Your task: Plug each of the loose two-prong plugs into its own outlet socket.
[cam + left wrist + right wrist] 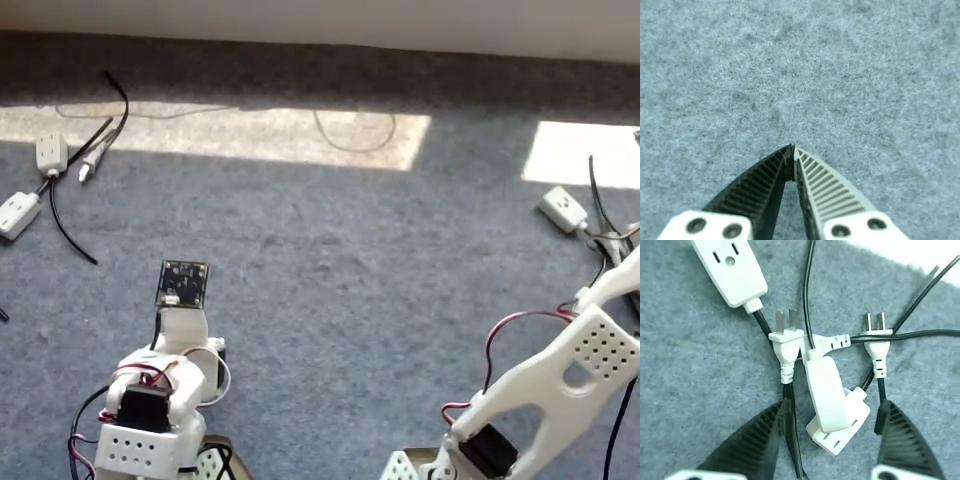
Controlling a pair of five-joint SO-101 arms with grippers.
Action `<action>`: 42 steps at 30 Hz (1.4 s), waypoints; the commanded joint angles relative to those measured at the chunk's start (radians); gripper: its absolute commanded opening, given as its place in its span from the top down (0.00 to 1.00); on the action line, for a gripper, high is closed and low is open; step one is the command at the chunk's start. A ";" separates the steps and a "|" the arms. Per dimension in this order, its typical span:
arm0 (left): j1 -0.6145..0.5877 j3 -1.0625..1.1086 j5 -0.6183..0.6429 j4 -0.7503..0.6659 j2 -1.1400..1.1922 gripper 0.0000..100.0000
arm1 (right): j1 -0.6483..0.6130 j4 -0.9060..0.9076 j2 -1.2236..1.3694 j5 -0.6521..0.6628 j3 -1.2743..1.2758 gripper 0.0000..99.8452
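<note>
In the right wrist view, my right gripper [835, 407] hangs open over a tangle of black cables on the grey carpet. A white outlet block [832, 405] lies between its fingers, untouched. One white two-prong plug [786, 340] lies beside it, prongs pointing at bare carpet. A second two-prong plug [876, 342] lies on the other side. My left gripper [792, 151] is shut with nothing in it, over bare carpet. In the high view, two white sockets [51, 152] [18, 213] and a loose plug [90, 165] lie at far left.
Another white socket [562, 208] lies at the right near the right arm [570, 370]. The left arm [160, 400] sits at the lower left. Thin cables [350, 135] trail across a sunlit strip at the back. A black cable [70, 235] loops beside the left sockets.
</note>
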 commanded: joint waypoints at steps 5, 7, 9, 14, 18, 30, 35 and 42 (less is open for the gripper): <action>0.010 0.013 -0.006 0.005 -0.004 0.99 | 0.004 -0.101 0.125 0.038 -0.013 0.73; 0.010 0.013 -0.006 0.005 -0.004 0.99 | 0.013 -0.157 0.156 0.038 -0.013 0.73; 0.010 0.013 -0.006 0.005 -0.004 0.99 | 0.028 -0.197 0.174 0.038 -0.013 0.73; 0.010 0.013 -0.006 0.005 -0.004 0.99 | 0.050 -0.243 0.186 0.038 -0.013 0.77; 0.010 0.013 -0.006 0.005 -0.004 0.99 | 0.053 -0.232 0.183 0.038 -0.074 0.88; 0.010 0.013 -0.006 0.005 -0.004 0.99 | -0.021 0.088 0.183 0.037 -0.486 0.89; 0.010 0.013 -0.006 0.005 -0.004 0.99 | -0.088 0.165 0.151 -0.035 -0.533 0.89; 0.010 0.013 -0.006 0.005 -0.004 0.99 | -0.125 0.165 0.136 -0.107 -0.486 0.89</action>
